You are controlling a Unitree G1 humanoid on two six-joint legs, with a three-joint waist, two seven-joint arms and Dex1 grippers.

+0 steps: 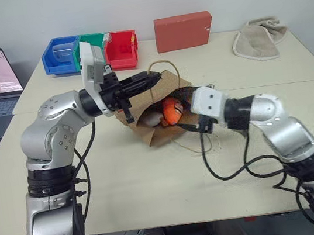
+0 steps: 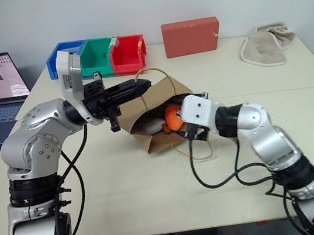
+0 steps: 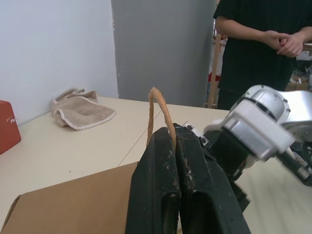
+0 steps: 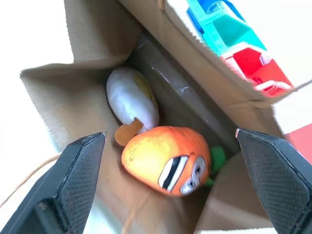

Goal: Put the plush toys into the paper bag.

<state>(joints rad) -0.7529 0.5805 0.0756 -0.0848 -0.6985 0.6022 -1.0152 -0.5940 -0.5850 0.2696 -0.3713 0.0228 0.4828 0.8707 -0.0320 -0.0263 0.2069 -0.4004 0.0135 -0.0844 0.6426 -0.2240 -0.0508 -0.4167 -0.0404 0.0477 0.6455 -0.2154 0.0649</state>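
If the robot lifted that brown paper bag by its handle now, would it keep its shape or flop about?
Probably it would sag. The paper bag lies on its side with creased, folded walls, so it looks thin and light. The left gripper pinches just one loop handle, so it would likely hang tilted. The carrot toy and egg toy inside might slide toward the mouth.

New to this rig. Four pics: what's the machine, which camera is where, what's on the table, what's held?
It is a two-armed humanoid robot. Two pictures come from its head, one from each wrist. On the beige table a brown paper bag lies on its side, with a white egg plush toy and an orange carrot plush toy inside. The left hand is shut on the bag's tan loop handle. The right hand is open at the bag's mouth, holding nothing.
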